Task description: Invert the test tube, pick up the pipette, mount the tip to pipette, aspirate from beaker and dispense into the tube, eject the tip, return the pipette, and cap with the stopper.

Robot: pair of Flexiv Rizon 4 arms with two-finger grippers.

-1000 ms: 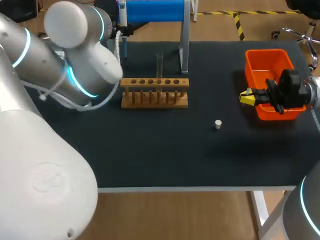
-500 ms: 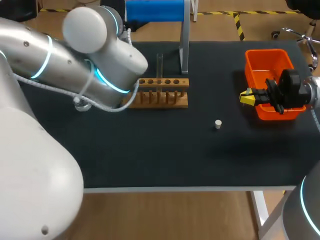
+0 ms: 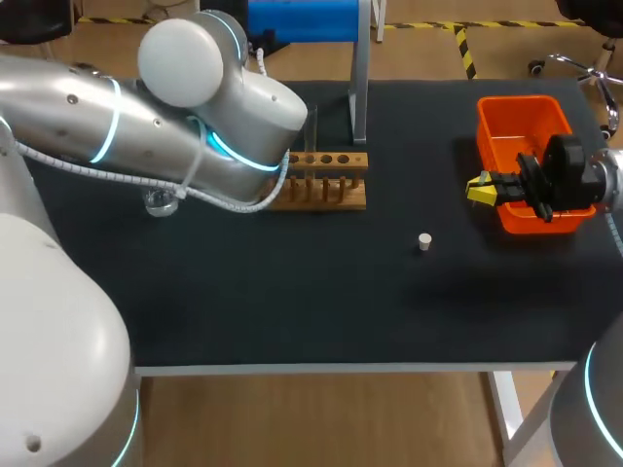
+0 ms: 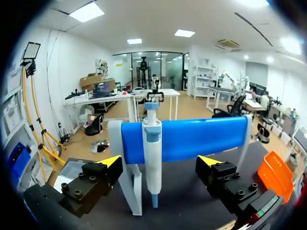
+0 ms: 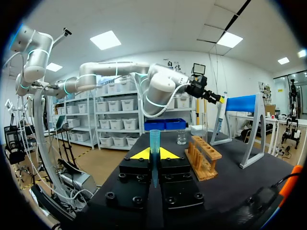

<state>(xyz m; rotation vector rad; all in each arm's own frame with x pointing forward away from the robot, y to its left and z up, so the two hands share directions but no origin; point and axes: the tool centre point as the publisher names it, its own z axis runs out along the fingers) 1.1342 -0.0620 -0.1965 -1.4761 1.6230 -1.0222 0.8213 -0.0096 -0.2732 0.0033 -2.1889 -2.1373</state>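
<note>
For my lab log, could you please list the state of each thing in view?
pipette: hanging on its stand.
left gripper: open, flanking the pipette, not touching.
right gripper: shut on the pipette tip.
test tube: upright in the rack.
stopper: lying on the table, off the tube.

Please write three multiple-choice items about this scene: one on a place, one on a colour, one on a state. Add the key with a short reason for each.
1. Where does the stopper lie?
A) in the wooden rack
B) on the bare table
C) in the orange bin

2. What colour is the bar of the pipette stand?
A) blue
B) red
C) green

3. How is the left hand?
A) shut on the stopper
B) shut, holding nothing
C) open

Key:
1 B, it lies alone on the dark surface.
2 A, the bar behind the pipette is blue.
3 C, its fingers stand apart, touching nothing.
</note>
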